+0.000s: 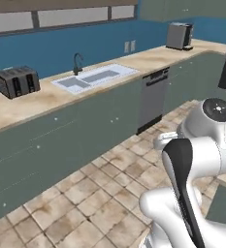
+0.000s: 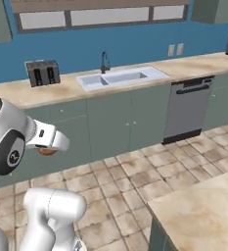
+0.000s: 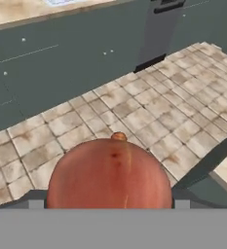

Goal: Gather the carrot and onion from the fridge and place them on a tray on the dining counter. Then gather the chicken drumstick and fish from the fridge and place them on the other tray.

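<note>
Left base view: long beige stone countertop (image 1: pixel 41 99) along the blue wall, with a white double sink (image 1: pixel 92 77), basins bare, and a dark slotted toaster (image 1: pixel 16 81).

Right base view: round orange-brown onion (image 2: pixel 47 151) peeking under the white wrist, above the tiled floor (image 2: pixel 130 181).

Hand view: pincer (image 3: pixel 110 204) clamped wide on the onion (image 3: pixel 110 177), stem nub toward the grey-green cabinets (image 3: pixel 61 63); near-spherical, no clear long axis.

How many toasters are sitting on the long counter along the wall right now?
1: the dark toaster stands on the counter left of the sink. The box-like appliance at the counter's far right end looks different; more may sit outside the frame.
</note>
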You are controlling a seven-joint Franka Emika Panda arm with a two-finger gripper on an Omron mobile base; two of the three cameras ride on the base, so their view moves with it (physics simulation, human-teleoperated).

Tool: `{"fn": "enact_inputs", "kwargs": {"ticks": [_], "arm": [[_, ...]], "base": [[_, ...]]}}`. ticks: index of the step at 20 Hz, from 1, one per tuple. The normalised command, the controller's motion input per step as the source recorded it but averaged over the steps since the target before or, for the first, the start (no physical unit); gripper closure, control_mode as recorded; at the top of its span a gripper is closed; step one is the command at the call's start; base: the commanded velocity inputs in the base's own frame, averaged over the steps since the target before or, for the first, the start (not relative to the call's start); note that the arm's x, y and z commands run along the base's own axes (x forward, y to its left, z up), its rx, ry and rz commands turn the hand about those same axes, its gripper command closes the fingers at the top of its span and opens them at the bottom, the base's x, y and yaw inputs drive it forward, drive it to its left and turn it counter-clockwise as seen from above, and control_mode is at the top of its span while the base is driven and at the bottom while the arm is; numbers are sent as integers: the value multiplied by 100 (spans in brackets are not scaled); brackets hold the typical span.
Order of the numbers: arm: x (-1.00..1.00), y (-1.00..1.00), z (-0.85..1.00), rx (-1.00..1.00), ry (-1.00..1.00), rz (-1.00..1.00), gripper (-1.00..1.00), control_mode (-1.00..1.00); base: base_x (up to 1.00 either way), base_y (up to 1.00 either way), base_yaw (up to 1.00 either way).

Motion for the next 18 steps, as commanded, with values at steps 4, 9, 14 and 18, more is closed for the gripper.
{"fn": "enact_inputs", "kwargs": {"ticks": [4,9,14,18], "arm": [[0,0,0,0,0,0,100,100],[0,0,0,0,0,0,100,100],[0,0,0,0,0,0,100,100],[0,0,0,0,0,0,100,100]], "base": [[53,39,-54],[52,43,-55],[59,50,-55],[67,54,-53]]}}
